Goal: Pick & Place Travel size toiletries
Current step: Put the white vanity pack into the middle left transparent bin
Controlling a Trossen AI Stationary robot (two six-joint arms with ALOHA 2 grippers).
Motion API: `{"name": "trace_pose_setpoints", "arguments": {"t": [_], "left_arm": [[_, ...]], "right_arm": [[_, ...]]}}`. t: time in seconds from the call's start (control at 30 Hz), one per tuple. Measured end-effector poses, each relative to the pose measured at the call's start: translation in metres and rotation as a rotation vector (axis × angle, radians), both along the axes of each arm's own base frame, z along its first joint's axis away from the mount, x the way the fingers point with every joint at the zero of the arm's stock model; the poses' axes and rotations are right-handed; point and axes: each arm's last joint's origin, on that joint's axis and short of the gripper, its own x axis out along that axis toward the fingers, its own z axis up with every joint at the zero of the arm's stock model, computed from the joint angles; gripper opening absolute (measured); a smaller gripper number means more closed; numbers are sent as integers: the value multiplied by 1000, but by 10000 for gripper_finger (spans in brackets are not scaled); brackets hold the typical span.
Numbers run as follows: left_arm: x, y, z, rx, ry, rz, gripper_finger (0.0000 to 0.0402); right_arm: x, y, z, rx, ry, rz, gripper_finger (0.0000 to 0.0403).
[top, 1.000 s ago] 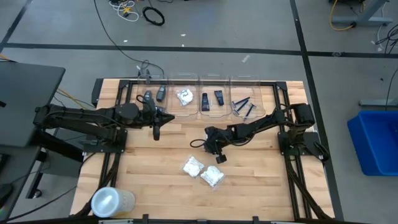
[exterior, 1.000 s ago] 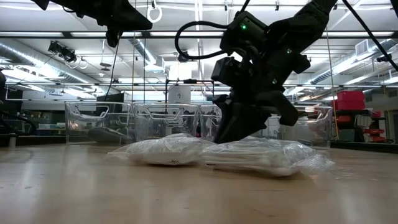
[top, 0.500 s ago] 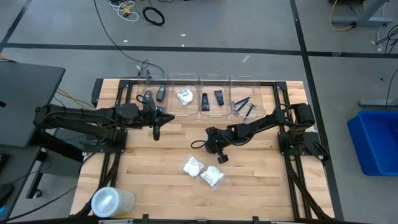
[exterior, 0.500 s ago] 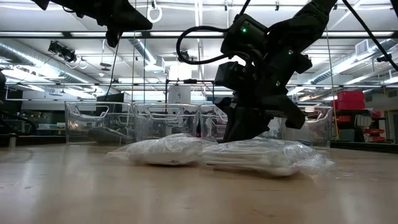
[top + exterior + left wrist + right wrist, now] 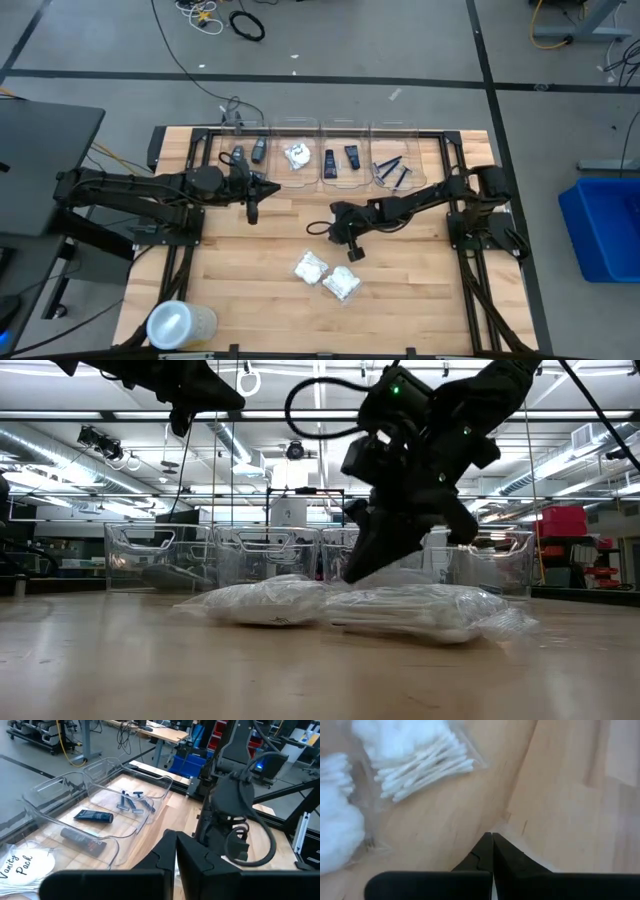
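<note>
Two white crinkly packets lie flat on the wooden table near its middle; the low view shows them side by side. My right gripper is shut, slanting down just beyond them. In its wrist view the shut fingertips are at the edge of another clear plastic packet, with the cotton-swab packet apart from them. My left gripper waits shut, raised near the bins. Dark cases, a white packet, black tubes and blue razors lie in the bins.
A row of clear plastic bins stands along the table's far edge. A large translucent round container sits at the near left corner. Bare wood lies to the left and right of the two packets.
My right gripper has shut its fingers just behind the two packets. Both packets lie where they were.
</note>
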Motion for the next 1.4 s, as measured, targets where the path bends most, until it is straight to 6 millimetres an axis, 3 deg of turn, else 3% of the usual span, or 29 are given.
{"name": "trace_pose_setpoints", "arguments": {"t": [0.37, 0.63, 1.0, 1.4], "left_arm": [[0, 0, 0, 1, -3, 0, 6], [0, 0, 0, -3, -5, 1, 21], [0, 1, 0, 6, -4, 18, 8], [1, -1, 3, 22, -27, -41, 6]], "right_arm": [[-1, 0, 44, 11, -199, -2, 1], [-4, -2, 69, 1, -310, -24, 0], [-2, -16, 93, -19, -476, -48, 0], [1, -34, 103, -26, -586, -101, 0]]}}
